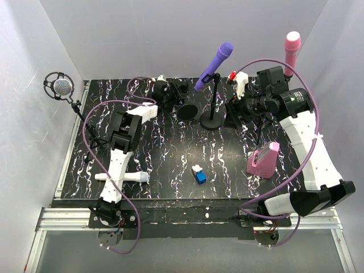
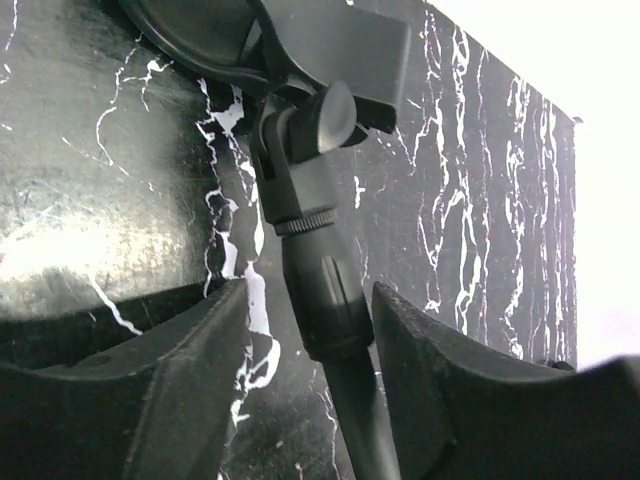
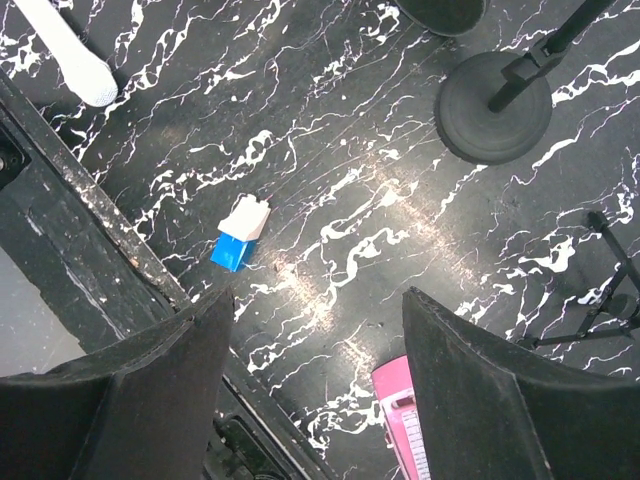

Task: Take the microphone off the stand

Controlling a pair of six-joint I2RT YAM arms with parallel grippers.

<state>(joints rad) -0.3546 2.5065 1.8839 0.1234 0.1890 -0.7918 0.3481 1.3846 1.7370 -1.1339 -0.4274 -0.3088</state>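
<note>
The purple handheld microphone (image 1: 215,65) sits tilted in the clip of the thin black stand with the round base (image 1: 213,120), at the back middle of the black white-veined surface (image 1: 165,153), and neither tool has hold of it. The left tool (image 2: 310,292) is half open and closing, its pads on either side of a black stem with a knurled collar (image 2: 305,222) and not touching it. No microphone body shows in that wrist view, and I cannot tell which stand the stem belongs to. The main risk, as I judge it, is closing there: a grip on the stem rather than the microphone would lift or drag the whole stand, and a top-heavy stand could tip over. The right tool (image 3: 318,310) hangs open and empty above the surface, near the round base, so nothing steadies the stand, and a pull against a tight clip could topple it. A pink microphone (image 1: 292,48) on another stand rises just behind the right arm, where a sweep of that arm could knock it.
</note>
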